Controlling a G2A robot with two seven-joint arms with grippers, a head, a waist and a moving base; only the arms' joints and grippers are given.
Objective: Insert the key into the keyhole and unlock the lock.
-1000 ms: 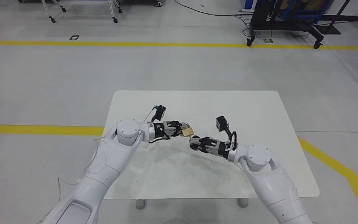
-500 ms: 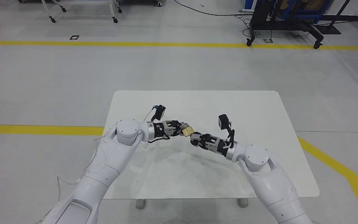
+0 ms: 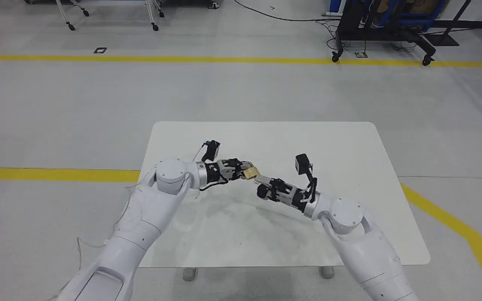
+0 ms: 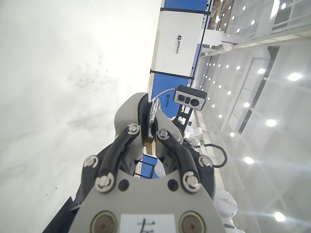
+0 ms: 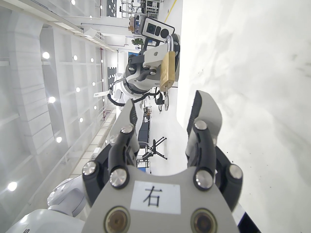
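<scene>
My left gripper (image 3: 239, 170) is shut on a brass padlock (image 3: 250, 173) and holds it above the middle of the white table (image 3: 339, 150). In the right wrist view the padlock (image 5: 167, 70) hangs with its steel shackle between the left gripper's fingers (image 5: 155, 54). A small silver key (image 5: 166, 99) sticks out of the padlock's end. My right gripper (image 5: 164, 98) is open just short of that key, its fingers on either side and not touching it. In the left wrist view the shackle (image 4: 153, 111) sits between the pads.
The tabletop around both arms is bare, with scuff marks (image 4: 92, 81) on it. Beyond the table lie floor with yellow lines (image 3: 226, 59) and a dark cart (image 3: 384, 30) far behind.
My right gripper has moved a little up and toward the padlock. The left gripper has kept the padlock at about the same height. The left grip is as before, but the right gripper has opened.
</scene>
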